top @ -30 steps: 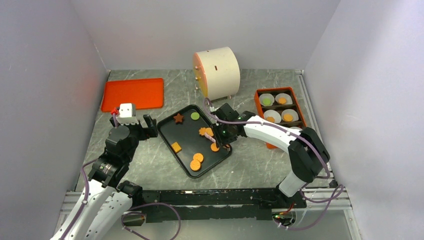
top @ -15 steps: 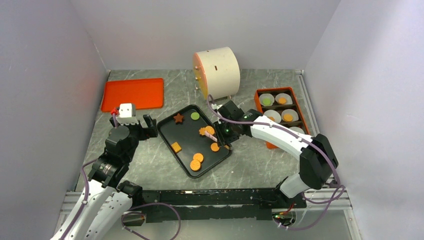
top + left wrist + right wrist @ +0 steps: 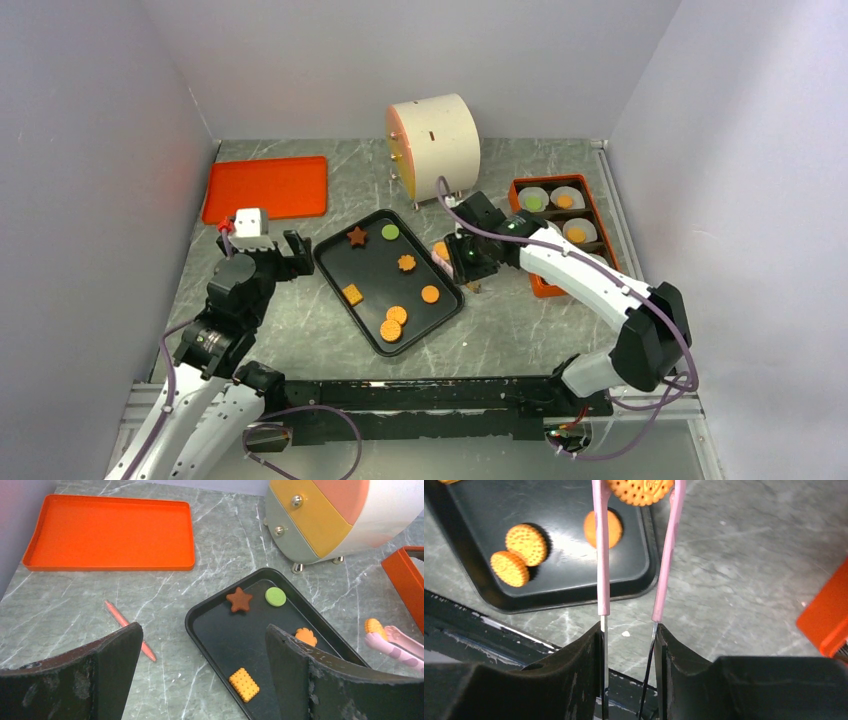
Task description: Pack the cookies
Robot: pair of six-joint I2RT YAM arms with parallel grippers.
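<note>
The black tray (image 3: 375,270) holds a brown star (image 3: 356,236), a green round (image 3: 390,232), a flower cookie (image 3: 406,263), an orange square (image 3: 352,294) and three orange rounds (image 3: 397,315). My right gripper (image 3: 468,262) is shut on pink tongs (image 3: 600,555), which pinch one orange round cookie (image 3: 640,490) just past the tray's right edge, above the table. The tongs (image 3: 395,642) and the cookie (image 3: 374,626) also show in the left wrist view. My left gripper (image 3: 262,240) is open and empty, left of the tray (image 3: 220,630).
An orange box (image 3: 516,205) at the right holds white paper liners, several with a cookie inside. A round cream drawer unit (image 3: 435,145) stands at the back. An orange tray (image 3: 265,187) lies at the back left. A thin orange stick (image 3: 129,630) lies on the table.
My right gripper, with the tongs, has lifted an orange round cookie off the tray beside the flower cookie and moved right and back, off the tray. The left arm has barely moved.
</note>
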